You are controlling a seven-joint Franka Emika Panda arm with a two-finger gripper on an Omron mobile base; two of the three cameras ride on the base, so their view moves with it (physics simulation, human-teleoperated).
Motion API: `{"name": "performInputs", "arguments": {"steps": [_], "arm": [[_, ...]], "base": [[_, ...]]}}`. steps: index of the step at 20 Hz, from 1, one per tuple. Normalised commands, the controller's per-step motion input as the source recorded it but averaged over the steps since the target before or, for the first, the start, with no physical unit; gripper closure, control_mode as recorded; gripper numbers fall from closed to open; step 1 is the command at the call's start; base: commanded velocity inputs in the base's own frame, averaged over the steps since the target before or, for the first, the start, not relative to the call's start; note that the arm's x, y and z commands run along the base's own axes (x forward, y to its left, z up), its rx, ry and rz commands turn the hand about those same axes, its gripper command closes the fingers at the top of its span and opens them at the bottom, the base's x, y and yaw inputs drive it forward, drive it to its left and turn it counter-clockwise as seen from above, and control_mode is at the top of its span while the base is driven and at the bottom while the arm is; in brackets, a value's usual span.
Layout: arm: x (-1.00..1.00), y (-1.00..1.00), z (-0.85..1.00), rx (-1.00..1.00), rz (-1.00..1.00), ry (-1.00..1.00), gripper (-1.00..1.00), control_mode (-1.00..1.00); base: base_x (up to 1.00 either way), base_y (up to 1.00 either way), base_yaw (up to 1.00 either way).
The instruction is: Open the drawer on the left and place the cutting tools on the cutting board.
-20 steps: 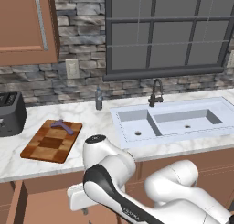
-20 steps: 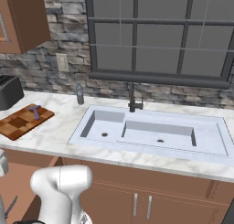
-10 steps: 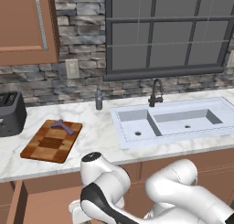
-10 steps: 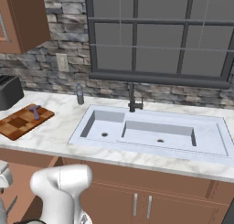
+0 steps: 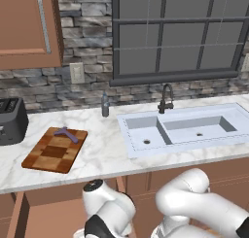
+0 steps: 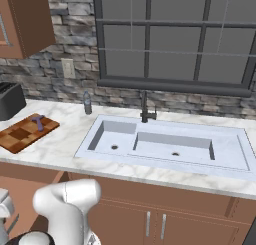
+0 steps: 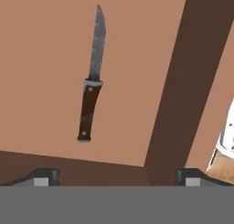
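- Now we watch the arm sink lower than it sat a second ago, dipping below the counter into the open drawer (image 5: pixel 29 217).
- Our gripper (image 7: pixel 116 175) has its jaws spread wide, holding nothing.
- We see the knife (image 7: pixel 93 79) lying flat on the drawer floor, ahead of the fingertips.
- Up top, the purple tool (image 5: pixel 67 133) rests on the cutting board (image 5: pixel 51 154).
- So we judge the knife is next.

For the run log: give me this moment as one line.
drawer: open | purple tool: on cutting board | knife: lying in drawer | gripper: open above knife, holding nothing
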Motion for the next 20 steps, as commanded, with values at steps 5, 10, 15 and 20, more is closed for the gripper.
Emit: {"name": "performInputs", "arguments": {"steps": [5, 10, 15, 20], "arm": [[0.00, 0.13, -0.39, -0.05, 0.00, 0.00, -1.00, -1.00], [0.00, 0.18, -0.38, -0.05, 0.00, 0.00, -1.00, -1.00], [0.00, 0.25, -0.40, -0.04, 0.00, 0.00, -1.00, -1.00], [0.00, 0.14, -0.31, -0.02, -0.01, 0.00, -1.00, -1.00]], "base": [[0.00, 0.00, 0.00], [0.00, 0.00, 0.00], [0.00, 0.00, 0.00], [0.00, 0.00, 0.00]]}}
